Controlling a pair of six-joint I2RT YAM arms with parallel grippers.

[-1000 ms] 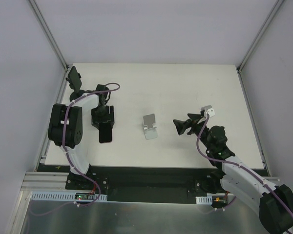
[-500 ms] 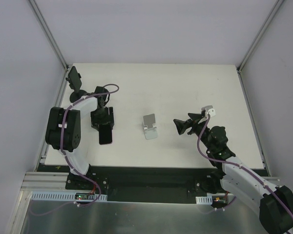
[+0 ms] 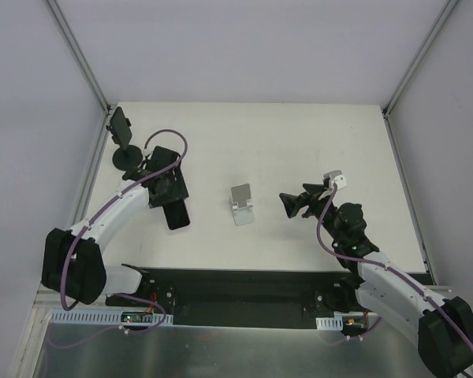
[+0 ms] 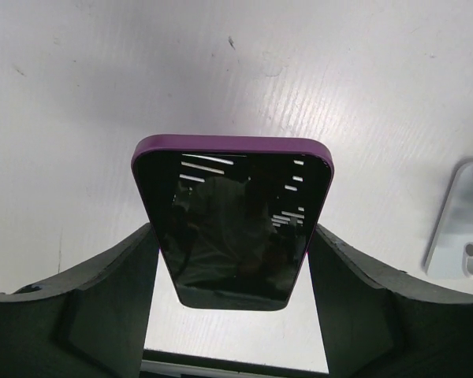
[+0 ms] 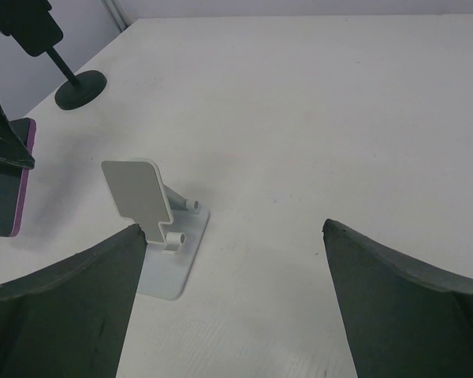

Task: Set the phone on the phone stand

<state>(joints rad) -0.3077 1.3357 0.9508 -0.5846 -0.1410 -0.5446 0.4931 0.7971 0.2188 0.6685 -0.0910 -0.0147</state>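
Observation:
The phone (image 3: 176,214), a dark screen in a purple case (image 4: 232,224), sits between the fingers of my left gripper (image 3: 171,198), which press on its two long edges; its near end hangs a little above the table. The left gripper (image 4: 232,238) is shut on it. The white phone stand (image 3: 241,204) stands in the middle of the table, to the right of the phone, and its edge shows in the left wrist view (image 4: 457,228). My right gripper (image 3: 286,203) hovers open just right of the stand (image 5: 154,216), with nothing between its fingers (image 5: 232,232).
A black round-footed holder (image 3: 124,142) stands at the table's far left corner and also shows in the right wrist view (image 5: 59,55). The table's left edge (image 3: 91,197) runs close to the left arm. White enclosure walls surround the table.
The left arm has swung its elbow down toward the near edge. The phone has turned slightly and shifted a little right. The right arm has not moved.

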